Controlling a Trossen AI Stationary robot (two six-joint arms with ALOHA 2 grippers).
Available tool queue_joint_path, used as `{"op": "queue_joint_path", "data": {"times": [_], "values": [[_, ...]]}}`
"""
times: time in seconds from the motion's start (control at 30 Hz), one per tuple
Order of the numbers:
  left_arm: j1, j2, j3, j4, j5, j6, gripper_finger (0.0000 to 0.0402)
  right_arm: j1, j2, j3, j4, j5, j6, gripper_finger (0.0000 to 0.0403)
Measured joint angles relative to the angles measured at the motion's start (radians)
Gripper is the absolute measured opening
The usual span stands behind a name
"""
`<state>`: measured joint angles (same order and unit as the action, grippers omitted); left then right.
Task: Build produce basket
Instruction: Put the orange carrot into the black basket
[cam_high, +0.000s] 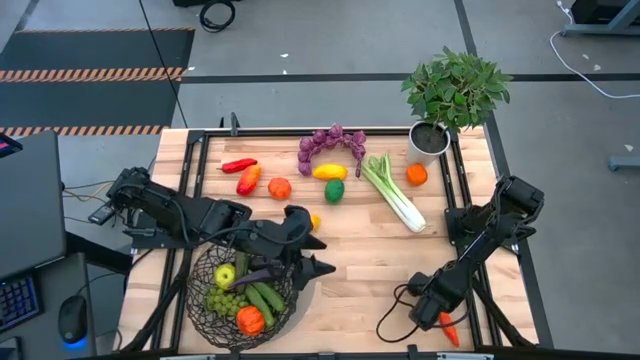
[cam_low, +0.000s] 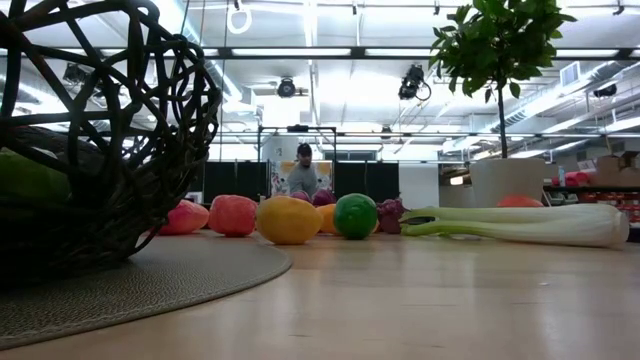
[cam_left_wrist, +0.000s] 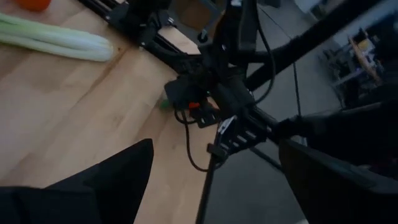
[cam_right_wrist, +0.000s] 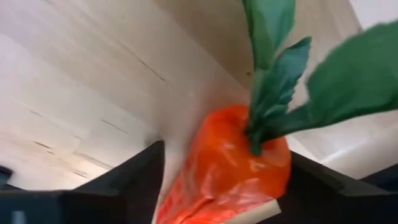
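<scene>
No writing is readable anywhere. Your right gripper (cam_high: 440, 318) reaches low over the table's near right edge, fingers straddling the carrot (cam_right_wrist: 230, 168); whether they grip it, you cannot tell. Your left gripper (cam_high: 312, 268) hovers spread wide beside the wire basket (cam_high: 205, 305), which holds some produce.

Leafy potted plant (cam_high: 455, 95) in a white pot sits at the wooden table's (cam_high: 380, 270) far right corner, and a person (cam_low: 303, 172) is standing way back in the room.
</scene>
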<state>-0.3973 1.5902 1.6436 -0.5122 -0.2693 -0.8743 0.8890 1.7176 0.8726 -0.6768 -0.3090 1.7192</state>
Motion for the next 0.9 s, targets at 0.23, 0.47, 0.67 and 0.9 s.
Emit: {"op": "queue_joint_path", "data": {"times": [0.23,0.47,0.67,0.9], "values": [[0.002,0.0,0.0,0.003,-0.095,-0.075,0.0355,-0.002,-0.001,0.0,-0.004,0.009,-0.113,0.0186],[0.0,0.0,0.0,0.019,-0.108,-0.201,0.0355,-0.006,-0.001,0.026,0.014,0.045,-0.203,0.0141],[-0.002,0.0,-0.001,0.121,-0.109,-0.203,0.0355,-0.043,-0.003,0.089,0.013,0.094,-0.256,0.0145],[0.021,-0.012,-0.002,0.152,-0.035,-0.107,0.0355,-0.139,-0.008,0.238,0.002,0.212,-0.313,0.0144]]}}
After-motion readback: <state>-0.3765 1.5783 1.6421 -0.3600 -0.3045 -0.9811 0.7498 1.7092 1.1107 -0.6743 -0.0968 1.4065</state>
